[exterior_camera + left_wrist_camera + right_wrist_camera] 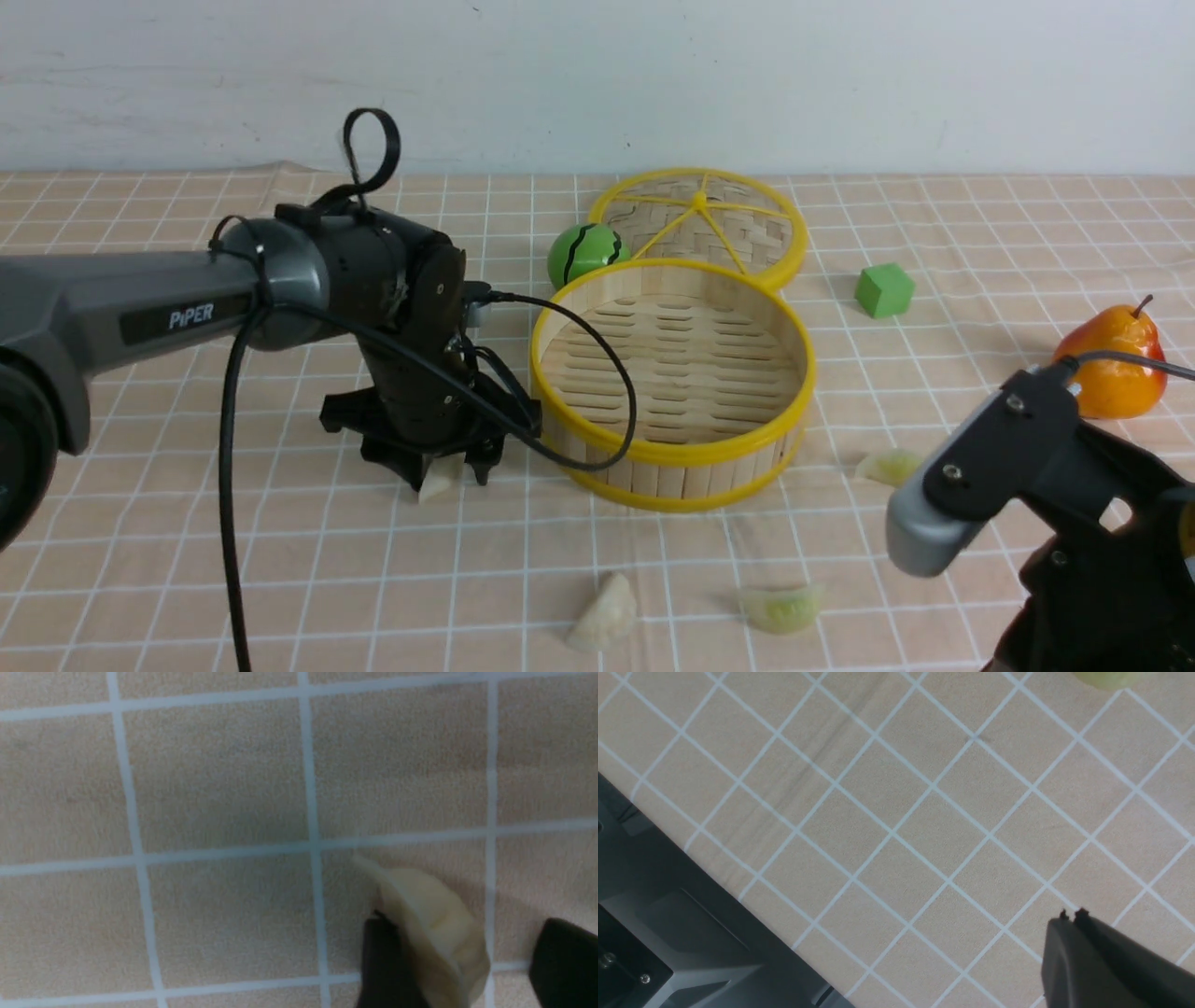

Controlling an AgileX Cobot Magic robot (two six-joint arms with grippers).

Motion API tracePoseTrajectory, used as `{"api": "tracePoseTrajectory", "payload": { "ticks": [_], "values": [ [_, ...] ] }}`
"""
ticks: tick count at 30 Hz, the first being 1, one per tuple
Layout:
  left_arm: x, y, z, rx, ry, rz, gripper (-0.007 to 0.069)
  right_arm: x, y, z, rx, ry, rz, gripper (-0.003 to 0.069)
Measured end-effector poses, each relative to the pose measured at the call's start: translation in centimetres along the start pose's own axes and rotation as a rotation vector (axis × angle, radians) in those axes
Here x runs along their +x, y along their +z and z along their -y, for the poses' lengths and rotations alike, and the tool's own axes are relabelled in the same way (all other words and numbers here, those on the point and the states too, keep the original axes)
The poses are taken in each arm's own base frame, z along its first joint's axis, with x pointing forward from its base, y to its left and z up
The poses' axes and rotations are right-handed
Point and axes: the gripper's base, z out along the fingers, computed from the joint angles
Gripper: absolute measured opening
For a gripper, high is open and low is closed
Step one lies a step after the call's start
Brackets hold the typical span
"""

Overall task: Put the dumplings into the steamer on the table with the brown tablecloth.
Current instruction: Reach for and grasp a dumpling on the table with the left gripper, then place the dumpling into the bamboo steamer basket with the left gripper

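The bamboo steamer (674,455) stands mid-table on the brown tablecloth (280,560), with nothing in it. Just left of it my left gripper (446,474) points down, open around a creamy white dumpling (439,483) that lies on the cloth. In the left wrist view one finger (387,961) touches that dumpling (430,924); the other finger (565,961) stands apart from it. Another white dumpling (605,616) and a green one (782,607) lie near the front. A second green dumpling (889,465) is partly hidden by my right arm (1018,467). My right gripper (1070,914) is shut and holds nothing.
The flat woven lid (700,224) lies behind the steamer, with a green striped ball (584,254) beside it. A green cube (884,290) and an orange pear (1116,366) sit to the right. The left arm's cable (597,448) loops against the steamer wall.
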Motion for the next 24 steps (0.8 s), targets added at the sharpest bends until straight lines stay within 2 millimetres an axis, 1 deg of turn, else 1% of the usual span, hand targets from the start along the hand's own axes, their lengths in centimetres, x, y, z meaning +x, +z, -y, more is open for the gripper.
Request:
{"api": "tracePoseTrajectory", "payload": {
  "ticks": [1,2,3,4,5,7,8,9,10,11,12,13,15,16,17,18,19,20,21,22,23,24],
  "values": [
    [0.0,0.0,0.0,0.001,0.000,0.002,0.0321,0.0,0.0,0.0,0.000,0.000,0.000,0.0000],
    [-0.1,-0.1,0.0,-0.004,0.003,0.003,0.0218,0.0,0.0,0.0,0.000,0.001,0.000,0.0001],
    [-0.1,-0.1,0.0,-0.004,0.003,0.003,0.0195,0.0,0.0,0.0,0.000,0.001,0.000,0.0002],
    [-0.3,-0.4,0.0,-0.015,0.010,0.002,0.0184,0.0,0.0,0.0,0.000,0.002,0.000,0.0003],
    [-0.5,-0.6,-0.1,-0.026,0.022,0.000,0.0197,0.0,0.0,0.0,0.000,0.002,0.000,0.0005],
    [-0.9,-1.2,0.0,-0.035,0.038,0.005,0.0199,0.0,0.0,0.0,0.000,0.003,-0.001,0.0007],
    [-1.6,-2.0,0.1,-0.041,0.050,0.008,0.0199,0.0,-0.1,0.0,0.003,0.001,-0.005,0.0008],
    [-1.5,-2.0,0.1,-0.043,0.052,0.003,0.0199,0.0,-0.1,0.0,0.004,0.000,-0.006,0.0009],
    [-2.3,-3.6,0.6,-0.041,0.070,0.013,0.0199,0.1,-0.6,0.0,0.011,-0.004,-0.006,0.0011],
    [-2.7,-4.5,1.0,-0.033,0.082,0.031,0.0199,0.2,-1.0,0.0,0.012,-0.001,0.002,0.0011],
    [-3.1,-6.1,1.9,-0.019,0.111,0.053,0.0199,0.3,-1.8,0.0,0.021,0.004,0.025,0.0011],
    [-3.2,-6.3,2.2,-0.015,0.117,0.063,0.0199,0.3,-1.9,0.0,0.021,0.006,0.029,0.0011],
    [-3.7,-9.8,5.8,0.051,0.198,0.157,0.0199,1.0,-4.2,0.1,0.048,0.010,0.113,0.0011],
    [-3.7,-10.8,7.2,0.081,0.224,0.193,0.0199,1.3,-5.1,0.1,0.060,0.009,0.144,0.0013],
    [-3.8,-11.0,7.3,0.086,0.222,0.201,0.0199,1.3,-5.1,0.1,0.063,0.010,0.144,0.0013],
    [-3.7,-12.1,9.5,0.133,0.255,0.253,0.0199,2.0,-6.3,0.2,0.081,0.024,0.195,0.0014],
    [-3.7,-12.5,11.1,0.168,0.267,0.284,0.0199,2.5,-7.1,0.2,0.090,0.040,0.228,0.0014],
    [-3.7,-12.6,11.3,0.176,0.267,0.291,0.0199,2.6,-7.2,0.2,0.089,0.043,0.233,0.0014],
    [-3.7,-12.5,12.6,0.202,0.268,0.313,0.0199,3.2,-7.9,0.3,0.096,0.062,0.260,0.0015],
    [-3.9,-12.1,13.6,0.220,0.264,0.327,0.0199,3.7,-8.4,0.3,0.100,0.072,0.280,0.0016],
    [-4.0,-11.2,14.4,0.230,0.259,0.331,0.0199,4.2,-8.9,0.3,0.101,0.083,0.302,0.0017],
    [-4.1,-11.2,14.6,0.235,0.256,0.337,0.0199,4.2,-9.0,0.3,0.103,0.086,0.304,0.0018]
  ]
}}
